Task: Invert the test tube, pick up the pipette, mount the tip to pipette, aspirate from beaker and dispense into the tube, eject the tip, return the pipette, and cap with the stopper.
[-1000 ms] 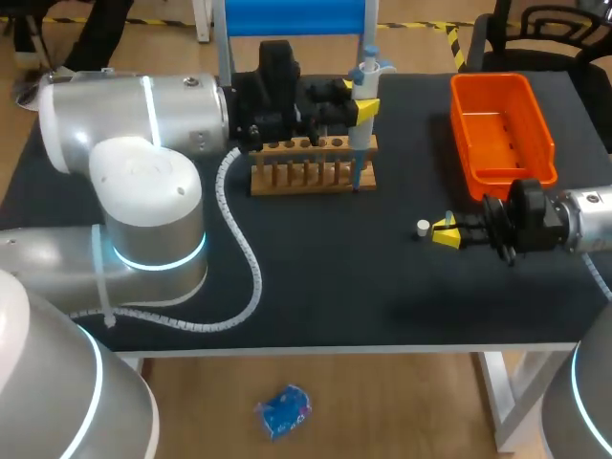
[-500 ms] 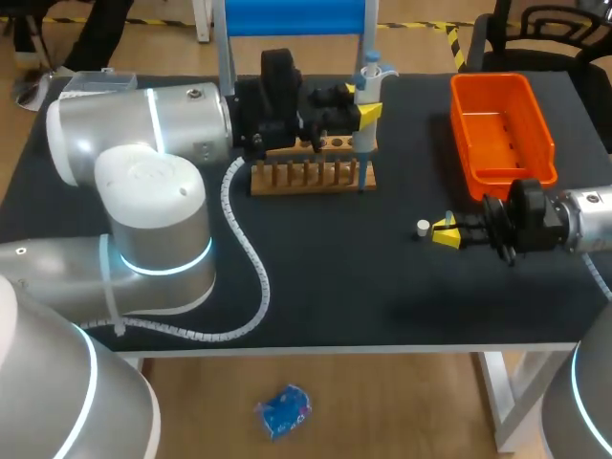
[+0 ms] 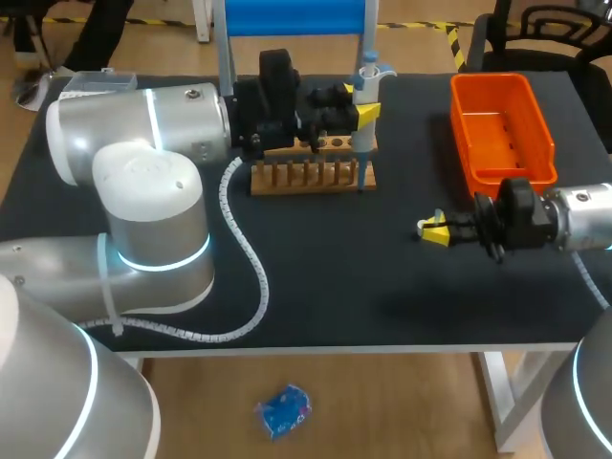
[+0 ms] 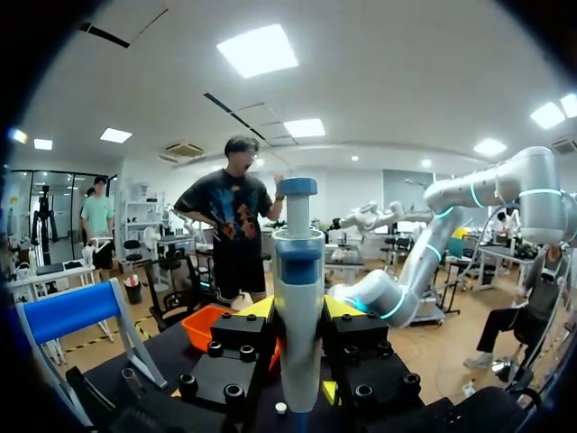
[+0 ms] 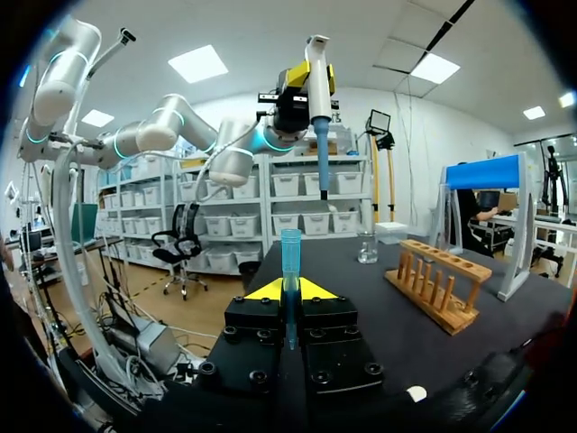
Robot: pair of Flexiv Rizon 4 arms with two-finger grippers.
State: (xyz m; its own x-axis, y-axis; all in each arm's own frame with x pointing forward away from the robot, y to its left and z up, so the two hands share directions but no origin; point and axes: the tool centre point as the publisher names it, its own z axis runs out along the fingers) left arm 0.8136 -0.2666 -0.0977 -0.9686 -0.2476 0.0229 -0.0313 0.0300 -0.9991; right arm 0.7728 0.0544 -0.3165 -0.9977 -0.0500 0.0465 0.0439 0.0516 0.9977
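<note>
Roughly midway, I judge: my left claw (image 3: 361, 105) grips the pipette (image 3: 367, 73) upright by the wooden rack (image 3: 313, 174), my right claw (image 5: 289, 290) clasps the blue test tube (image 5: 290, 248) upright, and the white stopper (image 5: 416, 393) lies loose on the table (image 3: 316, 277), so capping remains

The blue-white pipette (image 3: 366, 96) and blue test tube (image 5: 290, 266) are upright.

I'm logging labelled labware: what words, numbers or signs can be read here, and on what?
No text can be read in any view.
pipette: no legible print or scale on its body.
test tube: no markings show.
wooden rack and orange bin: plain, no labels.
</note>
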